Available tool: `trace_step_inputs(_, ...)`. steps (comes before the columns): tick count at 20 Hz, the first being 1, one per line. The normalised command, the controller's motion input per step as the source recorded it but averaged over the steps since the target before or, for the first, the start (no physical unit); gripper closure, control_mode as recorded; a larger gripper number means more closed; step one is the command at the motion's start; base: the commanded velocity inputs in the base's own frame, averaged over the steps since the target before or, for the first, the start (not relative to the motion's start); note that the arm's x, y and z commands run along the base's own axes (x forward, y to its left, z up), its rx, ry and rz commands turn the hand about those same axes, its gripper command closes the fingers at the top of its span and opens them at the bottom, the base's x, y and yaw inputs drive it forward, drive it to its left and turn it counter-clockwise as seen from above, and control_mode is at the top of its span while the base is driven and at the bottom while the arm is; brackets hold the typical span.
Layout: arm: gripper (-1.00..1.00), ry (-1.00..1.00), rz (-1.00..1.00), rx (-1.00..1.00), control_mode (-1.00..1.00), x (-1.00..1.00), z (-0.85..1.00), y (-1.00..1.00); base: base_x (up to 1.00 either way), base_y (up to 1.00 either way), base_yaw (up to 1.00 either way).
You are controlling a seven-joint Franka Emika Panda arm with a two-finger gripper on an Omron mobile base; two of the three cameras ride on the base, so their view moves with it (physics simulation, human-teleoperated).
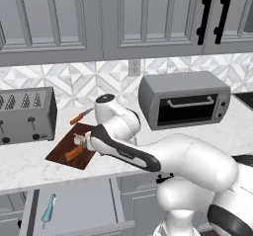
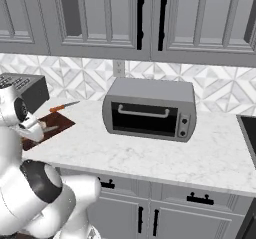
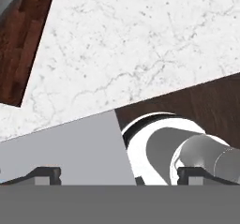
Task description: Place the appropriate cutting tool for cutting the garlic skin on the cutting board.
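The dark reddish-brown cutting board [image 1: 62,156] lies on the counter right of the toaster. On it rests the knife [image 1: 74,153]: its orange-brown handle shows, and my hand covers most of its blade. The pale garlic [image 1: 78,139] sits on the board just behind the handle. My gripper [image 1: 85,142] hovers off the board, to its right and front, above the counter's front edge. In the hand view its fingertips [image 3: 47,174] stand wide apart, so my gripper [image 3: 119,174] is open and holds nothing. A corner of the board [image 3: 21,45] shows at the upper left there. The board [image 2: 55,123] also appears at the left of the right base view.
A slimmer orange-handled knife [image 1: 81,115] lies on the counter behind the board. The toaster [image 1: 25,115] stands at the left and a toaster oven [image 1: 185,99] at the right. A drawer below the counter is open with a light blue peeler [image 1: 48,210] inside.
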Motion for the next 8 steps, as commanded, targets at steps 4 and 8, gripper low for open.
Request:
trace_step_inputs(4, -1.00, -0.03, 0.43, 0.00, -1.00, -1.00, 0.66, -1.00, 0.00, 0.00, 0.00)
trace_step_inputs(8, -1.00, -0.11, 0.31, 0.00, -1.00, -1.00, 0.44, -0.95, 0.00, 0.00, 0.00)
